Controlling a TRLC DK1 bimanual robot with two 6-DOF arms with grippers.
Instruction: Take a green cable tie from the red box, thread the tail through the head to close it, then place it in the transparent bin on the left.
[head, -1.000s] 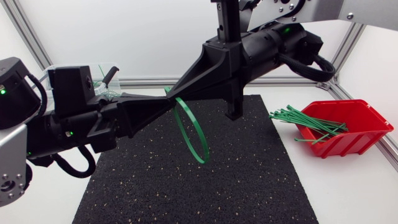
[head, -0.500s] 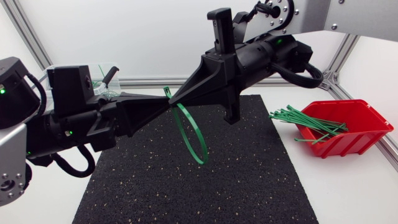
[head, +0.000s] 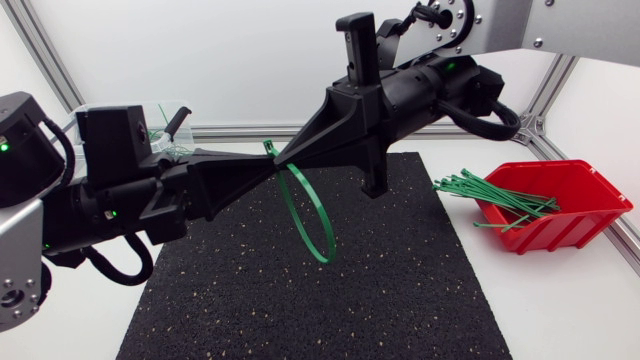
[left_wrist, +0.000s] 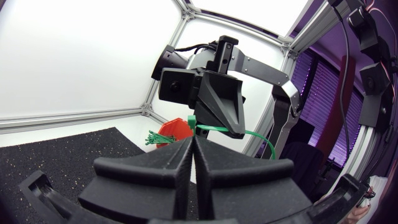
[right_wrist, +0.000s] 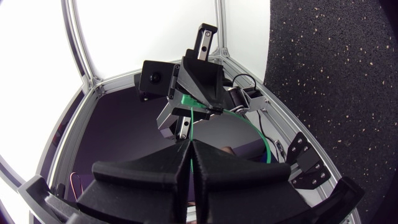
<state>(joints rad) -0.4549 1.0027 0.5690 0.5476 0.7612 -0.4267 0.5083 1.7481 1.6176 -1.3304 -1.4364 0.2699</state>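
**Head view.** Left gripper (head: 266, 166) and right gripper (head: 284, 157) meet tip to tip above the black mat (head: 330, 300). Both pairs of fingers are pressed narrow onto the top of 1 green cable tie (head: 312, 215), and its loop hangs beneath them. Spare ties lie in the red box (head: 570, 215). Compared with 1.0 s earlier, the right arm sits slightly lower and the loop is unchanged.

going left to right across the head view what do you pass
transparent bin → left gripper → looped cable tie → loose green ties → red box; right gripper overlaps the loop, so it is left out
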